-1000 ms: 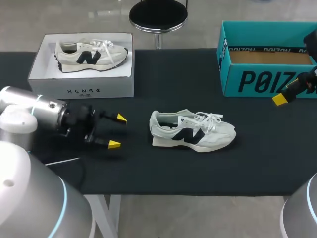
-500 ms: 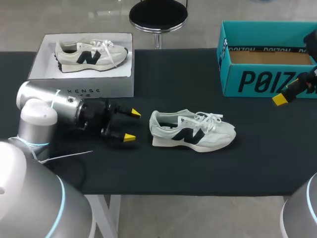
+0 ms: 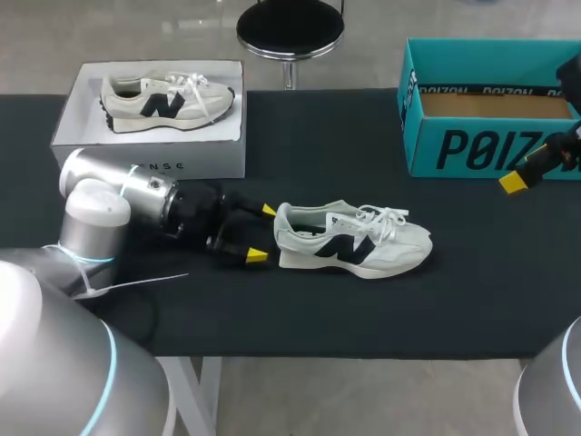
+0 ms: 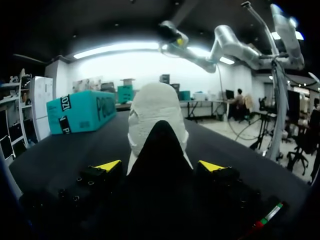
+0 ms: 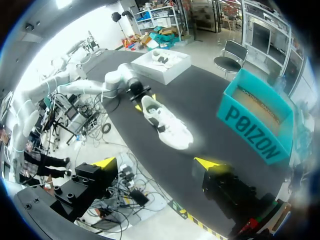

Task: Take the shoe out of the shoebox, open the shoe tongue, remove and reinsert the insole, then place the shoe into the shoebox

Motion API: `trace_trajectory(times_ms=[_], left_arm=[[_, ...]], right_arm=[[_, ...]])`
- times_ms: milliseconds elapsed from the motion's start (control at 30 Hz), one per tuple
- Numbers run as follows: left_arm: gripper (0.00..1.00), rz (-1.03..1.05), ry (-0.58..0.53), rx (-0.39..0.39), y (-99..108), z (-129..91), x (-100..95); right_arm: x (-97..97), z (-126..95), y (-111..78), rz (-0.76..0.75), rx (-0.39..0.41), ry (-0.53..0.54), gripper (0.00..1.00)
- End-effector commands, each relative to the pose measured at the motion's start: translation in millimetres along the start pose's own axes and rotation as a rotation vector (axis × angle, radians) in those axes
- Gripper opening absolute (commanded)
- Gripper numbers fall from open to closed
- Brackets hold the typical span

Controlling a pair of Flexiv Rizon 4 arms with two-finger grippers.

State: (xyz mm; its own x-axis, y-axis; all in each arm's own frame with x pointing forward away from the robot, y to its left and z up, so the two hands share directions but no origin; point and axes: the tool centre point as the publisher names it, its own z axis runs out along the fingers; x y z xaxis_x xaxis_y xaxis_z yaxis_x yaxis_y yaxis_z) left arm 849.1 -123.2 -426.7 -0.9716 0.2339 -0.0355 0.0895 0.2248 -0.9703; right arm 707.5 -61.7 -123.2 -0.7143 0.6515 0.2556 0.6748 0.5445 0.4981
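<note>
The black table (image 3: 300, 309) spans the head view, and everything named here sits on or over it. The left arm (image 3: 127, 195) comes in low from 9 o'clock, lying almost flat above the cloth. The teal shoebox (image 3: 472, 150) stands open at about 2 o'clock from the table's middle, with nothing visible inside but its brown floor. A white shoebox (image 3: 145, 163) stands at about 10 o'clock. The shoe (image 3: 349, 241), pale with a dark side mark and white laces, rests upright on its sole near the middle, out of both boxes, toe towards 3 o'clock and heel towards 9. A second shoe (image 3: 168, 100) of the same kind lies in the white shoebox. The left gripper (image 3: 263, 234) is at the shoe's 9 o'clock with its fingers spread wide; in the left wrist view the dark heel fills the gap between the yellow tips, and I cannot tell whether either tip touches it. The right gripper (image 5: 157, 163) hangs off towards 3 o'clock near the teal shoebox's front, fingers wide apart and gripping nothing, well apart from the shoe.
</note>
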Motion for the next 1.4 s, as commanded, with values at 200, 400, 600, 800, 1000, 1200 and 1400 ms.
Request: trace_trajectory(times_ms=[200, 400, 600, 800, 1000, 1200, 1400], left_arm=[[1.00, -0.013, -0.017, -0.017, -2, 16, 1.1], [1.00, -0.016, -0.023, -0.017, -5, 25, 2.4], [1.00, -0.012, -0.030, -0.018, -5, 30, 2.7], [1.00, -0.027, -0.042, -0.014, 2, 34, 1.3], [1.00, -0.037, -0.058, -0.021, 5, 39, 1.8], [1.00, -0.044, -0.081, -0.051, 8, 43, 2.6], [0.00, -0.051, -0.073, -0.071, 10, 46, 5.2]], right_arm=[[-1.5, 1, 1.9, 0.000, 0.004, 0.002, 1.00], [-1.5, 1, 1.9, 0.000, 0.004, 0.002, 1.00], [-1.5, 1, 1.9, 0.000, 0.004, 0.002, 1.00], [-1.5, 1, 1.9, 0.000, 0.004, 0.002, 1.00], [-1.5, 1, 1.9, 0.000, 0.004, 0.002, 1.00], [-1.5, 1, 1.9, 0.000, 0.004, 0.002, 1.00], [-1.5, 1, 1.9, 0.000, 0.004, 0.002, 1.00]])
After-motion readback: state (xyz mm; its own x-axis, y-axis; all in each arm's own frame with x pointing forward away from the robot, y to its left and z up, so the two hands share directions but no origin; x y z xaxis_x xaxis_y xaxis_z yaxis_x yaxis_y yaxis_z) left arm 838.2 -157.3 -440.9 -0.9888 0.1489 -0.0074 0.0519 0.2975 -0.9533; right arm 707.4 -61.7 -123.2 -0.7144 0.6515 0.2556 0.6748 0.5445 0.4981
